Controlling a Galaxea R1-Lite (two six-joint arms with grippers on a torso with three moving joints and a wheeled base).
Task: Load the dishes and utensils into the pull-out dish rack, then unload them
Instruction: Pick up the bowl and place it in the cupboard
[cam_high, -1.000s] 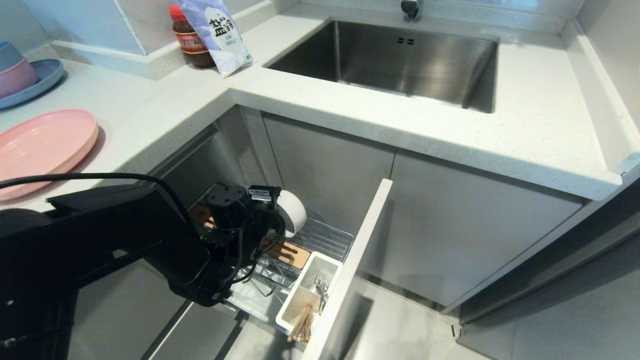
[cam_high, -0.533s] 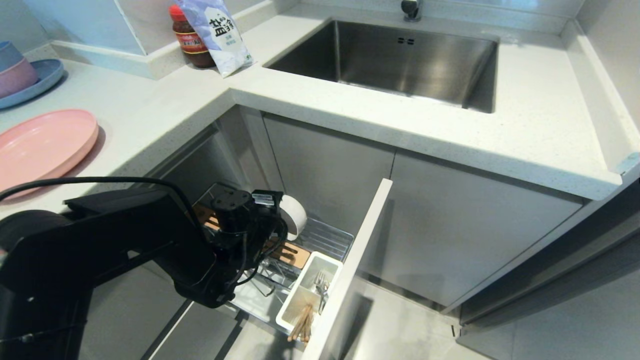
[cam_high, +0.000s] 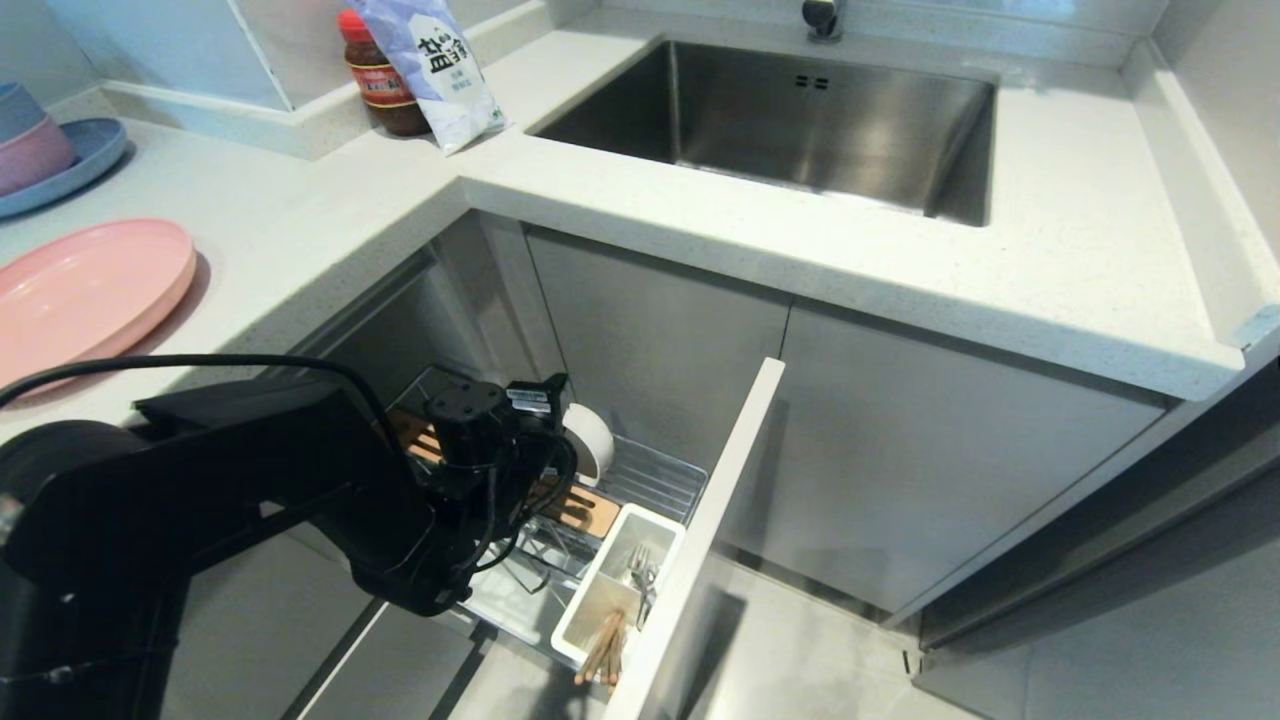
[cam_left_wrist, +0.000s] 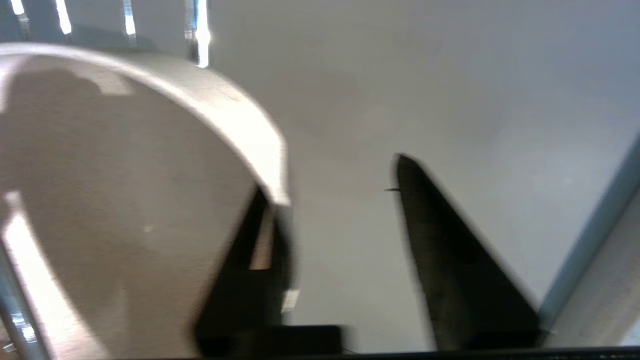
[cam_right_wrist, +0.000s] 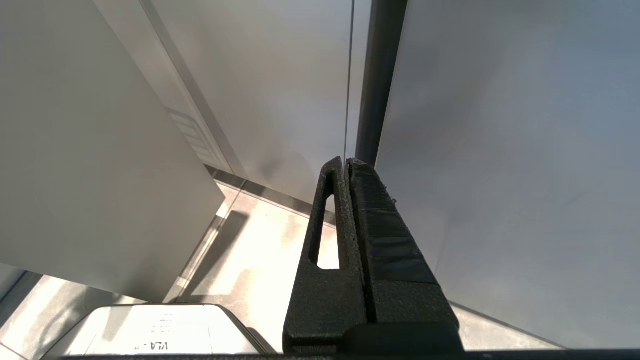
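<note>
Fingers of the left gripper (cam_left_wrist: 340, 200) stand apart: in the left wrist view one dark finger lies just inside the rim of the cream-white bowl (cam_left_wrist: 125, 200) and the other is out in the open beside it, clear of the rim, so nothing is clamped. From the head view the left gripper (cam_high: 560, 440) reaches down into the pull-out dish rack (cam_high: 650, 480), which is drawn out from the low cabinet under the surface (cam_high: 700, 220). That bowl (cam_high: 590, 440) stands on edge at the far end of the rack, near the wooden strip (cam_high: 590, 510). At the near end, the white cutlery holder (cam_high: 625, 580) sits against the pale panel front (cam_high: 720, 480); the fork (cam_high: 640, 575) stands in it, and the chopsticks (cam_high: 603, 650) are in its nearest part, leaning out over the rim. On the surface at the left lies the pink plate (cam_high: 85, 295), flat, well apart from the rack. Beyond it are stacked bowls on a blue plate (cam_high: 95, 150). Right gripper (cam_right_wrist: 347, 170) hangs idle with its fingers pressed together, holding nothing, near grey cabinet panels.
</note>
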